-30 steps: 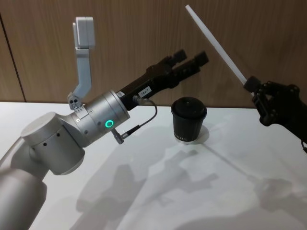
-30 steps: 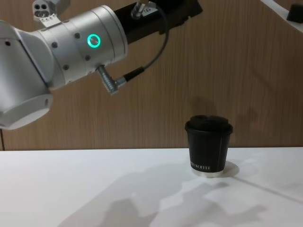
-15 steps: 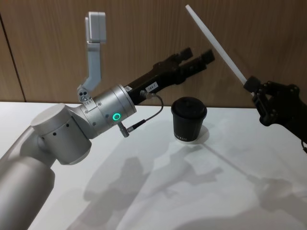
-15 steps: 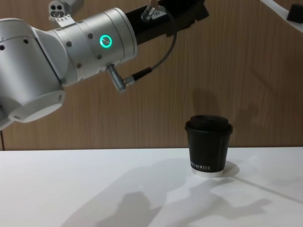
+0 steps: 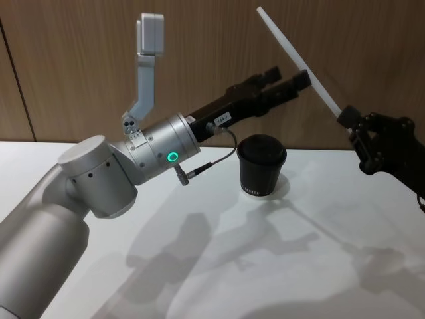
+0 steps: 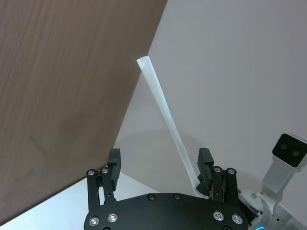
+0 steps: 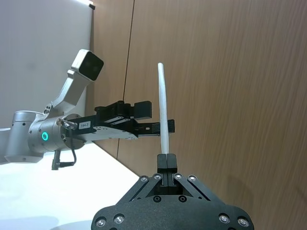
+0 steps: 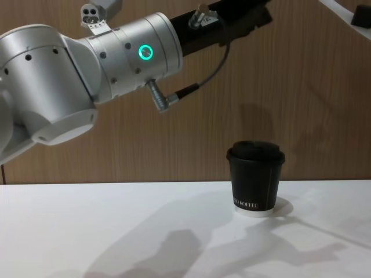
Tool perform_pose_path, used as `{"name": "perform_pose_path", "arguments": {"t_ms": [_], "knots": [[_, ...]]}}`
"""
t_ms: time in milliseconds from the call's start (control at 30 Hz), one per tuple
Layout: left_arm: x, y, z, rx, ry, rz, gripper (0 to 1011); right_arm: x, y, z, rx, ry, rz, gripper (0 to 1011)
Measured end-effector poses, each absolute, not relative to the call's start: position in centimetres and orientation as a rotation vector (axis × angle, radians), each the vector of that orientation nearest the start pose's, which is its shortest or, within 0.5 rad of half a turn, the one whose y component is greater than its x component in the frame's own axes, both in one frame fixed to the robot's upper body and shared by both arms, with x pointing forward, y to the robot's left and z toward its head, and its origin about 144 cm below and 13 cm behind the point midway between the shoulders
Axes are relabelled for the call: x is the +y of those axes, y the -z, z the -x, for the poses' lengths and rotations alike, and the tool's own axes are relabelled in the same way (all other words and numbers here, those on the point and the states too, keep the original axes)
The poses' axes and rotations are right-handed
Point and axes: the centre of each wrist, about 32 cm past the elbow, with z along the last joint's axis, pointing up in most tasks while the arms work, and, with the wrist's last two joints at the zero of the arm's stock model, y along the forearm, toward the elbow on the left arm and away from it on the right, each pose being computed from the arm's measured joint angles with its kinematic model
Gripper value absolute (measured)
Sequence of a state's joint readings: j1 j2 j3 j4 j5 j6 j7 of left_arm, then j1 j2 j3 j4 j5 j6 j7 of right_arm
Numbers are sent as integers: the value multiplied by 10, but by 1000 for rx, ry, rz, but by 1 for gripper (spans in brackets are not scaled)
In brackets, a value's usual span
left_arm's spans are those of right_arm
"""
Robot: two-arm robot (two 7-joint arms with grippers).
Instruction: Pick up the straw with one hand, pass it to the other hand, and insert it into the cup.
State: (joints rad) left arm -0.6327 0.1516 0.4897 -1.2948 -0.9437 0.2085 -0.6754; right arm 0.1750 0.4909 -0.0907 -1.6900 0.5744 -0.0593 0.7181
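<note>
Left claw (image 5: pixel 288 76) nearer the straw (image 5: pixel 292 51) (right claw (image 5: pixel 346 119) grips it).

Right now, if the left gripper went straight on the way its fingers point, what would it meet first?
The straw, held slanted by the right gripper. The left gripper has its open fingers lined up on the straw's shaft, though the gap in depth is unclear.
</note>
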Motion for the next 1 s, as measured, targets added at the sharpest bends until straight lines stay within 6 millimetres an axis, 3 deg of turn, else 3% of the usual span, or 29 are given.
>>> {"name": "perform_pose_path", "arguments": {"t_ms": [900, 1000], "knots": [[124, -1276, -607, 317, -287, 452, 1003, -324, -1258, -494, -236, 702, -198, 0], [123, -1276, -607, 318, -285, 454, 946, -324, -1258, -494, -236, 702, -198, 0]]}}
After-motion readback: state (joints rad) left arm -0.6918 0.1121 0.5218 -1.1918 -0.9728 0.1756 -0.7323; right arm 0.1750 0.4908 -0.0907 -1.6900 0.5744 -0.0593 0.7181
